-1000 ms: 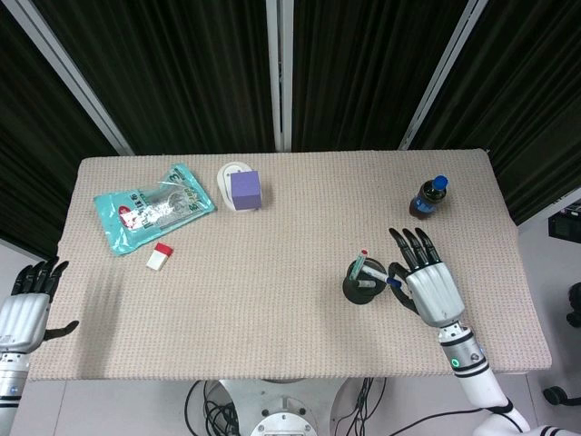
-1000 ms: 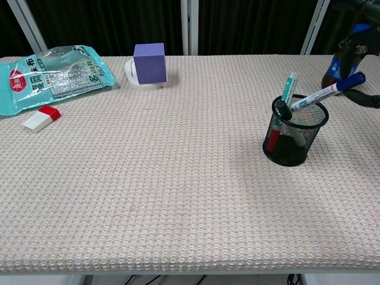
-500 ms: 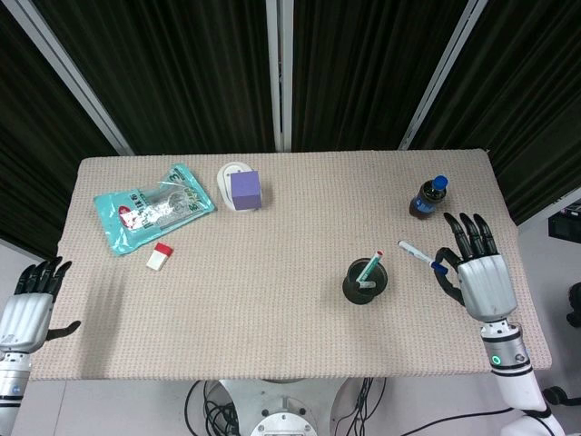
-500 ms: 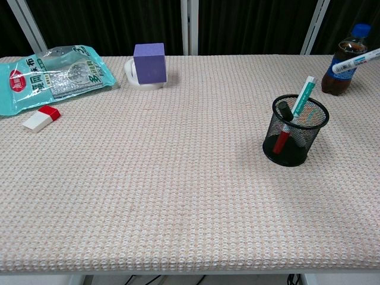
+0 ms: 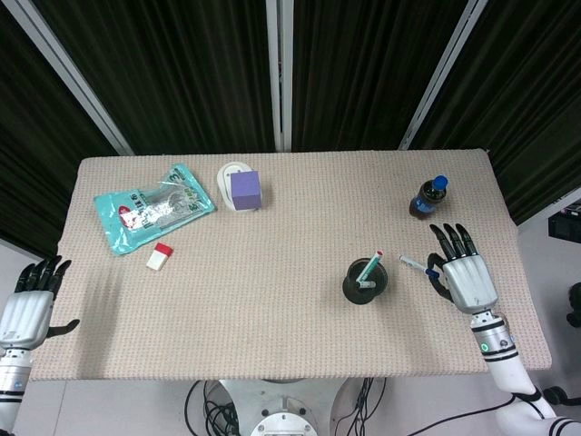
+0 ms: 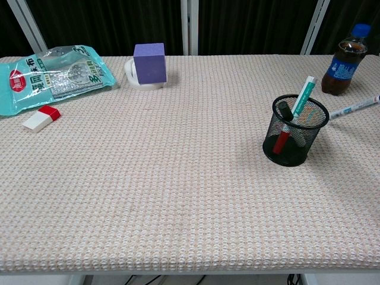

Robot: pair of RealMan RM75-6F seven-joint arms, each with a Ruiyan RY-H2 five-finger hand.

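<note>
Our right hand (image 5: 465,275) pinches pen (image 5: 415,263) by capped end, other fingers spread. Pen light, stiff, slick; we judge mid-barrel grip steadier. Left hand (image 5: 25,309) spread, idle.

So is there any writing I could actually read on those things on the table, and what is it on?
Teal plastic snack bag: large printed characters and a red logo, too blurred to read.
Dark cola bottle with a blue cap: blue label, print too small to read.
White marker pen held by the right hand: print unreadable.
Teal-and-white marker in the pen cup: print unreadable.
Nothing else bears visible writing.
</note>
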